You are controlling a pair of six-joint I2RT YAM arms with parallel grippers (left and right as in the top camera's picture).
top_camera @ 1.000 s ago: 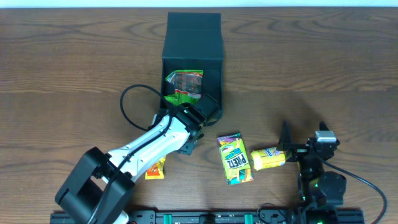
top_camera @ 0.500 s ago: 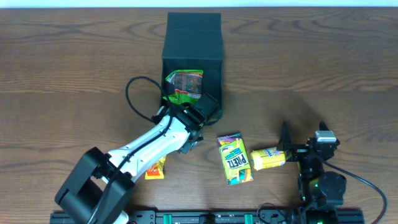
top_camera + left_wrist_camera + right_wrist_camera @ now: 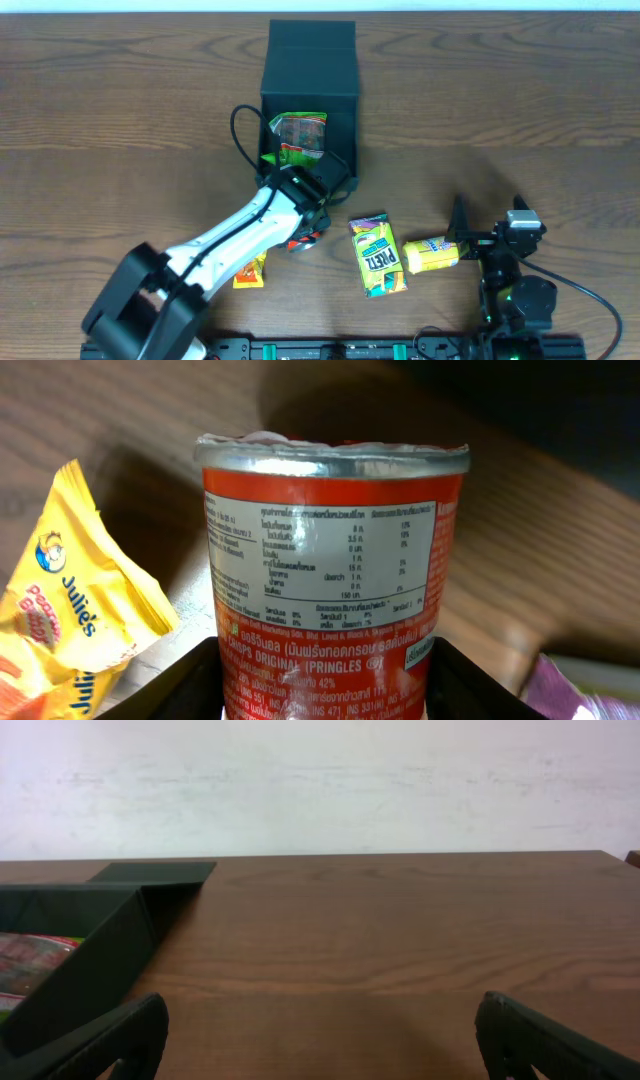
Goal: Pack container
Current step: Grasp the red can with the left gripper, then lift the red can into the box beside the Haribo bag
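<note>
wooden table (image 3: 120, 120): left gripper (image 3: 325, 670) clamps pringles can (image 3: 330, 540) near julie's packet (image 3: 70, 610), container (image 3: 310, 70); right gripper (image 3: 320, 1030) gapes.

left arm (image 3: 238, 230): white shell, black joints | cable (image 3: 236, 135): black loop | right hand (image 3: 320, 1045): matte black

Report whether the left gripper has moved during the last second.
Yes. The left gripper, around the Pringles can, has shifted slightly.

Pringles can (image 3: 330, 560): "CRISPS ORIGINAL" and "(PRINGLES" on the red label, below a white nutrition table in Thai script too small to read
Julie's packet (image 3: 70, 620): "Julie's" in blue on yellow, the orange word below it blurred
Pretz packet (image 3: 377, 256): "PRETZ" on the front
</note>
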